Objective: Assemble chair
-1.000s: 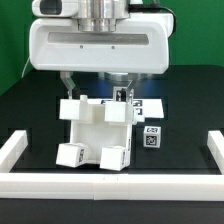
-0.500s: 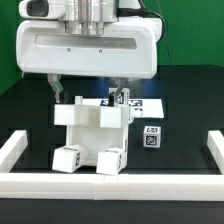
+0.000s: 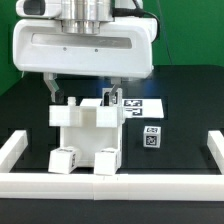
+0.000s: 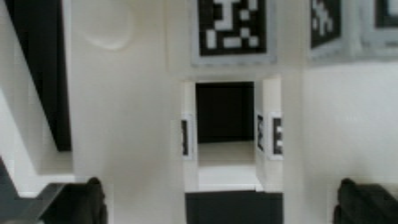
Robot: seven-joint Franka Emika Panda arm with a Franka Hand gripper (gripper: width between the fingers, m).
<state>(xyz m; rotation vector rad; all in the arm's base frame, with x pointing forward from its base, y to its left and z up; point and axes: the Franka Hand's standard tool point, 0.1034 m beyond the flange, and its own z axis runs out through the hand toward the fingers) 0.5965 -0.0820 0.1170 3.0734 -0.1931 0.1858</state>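
The chair [image 3: 88, 128], a blocky white assembly with tags on its two front feet, stands on the black table against the front border bar. My gripper [image 3: 84, 93] hangs over it, open wide, one finger on each side of the chair's upper part. Between the two dark fingers [image 4: 75, 200] the wrist view shows the chair [image 4: 134, 100] close up. It fills the space between them, with a dark slot in its middle and tags above. Whether the fingers touch the chair's sides cannot be told.
A small loose white block with a tag [image 3: 151, 135] lies to the exterior view's right of the chair. The marker board [image 3: 148, 104] lies behind it. Low white border bars run along the front [image 3: 150, 182], left [image 3: 12, 150] and right [image 3: 214, 150].
Gripper and chair have shifted together toward the exterior view's left. The chair has turned from a skewed stance to square with the front bar. The jaws have stayed equally wide.
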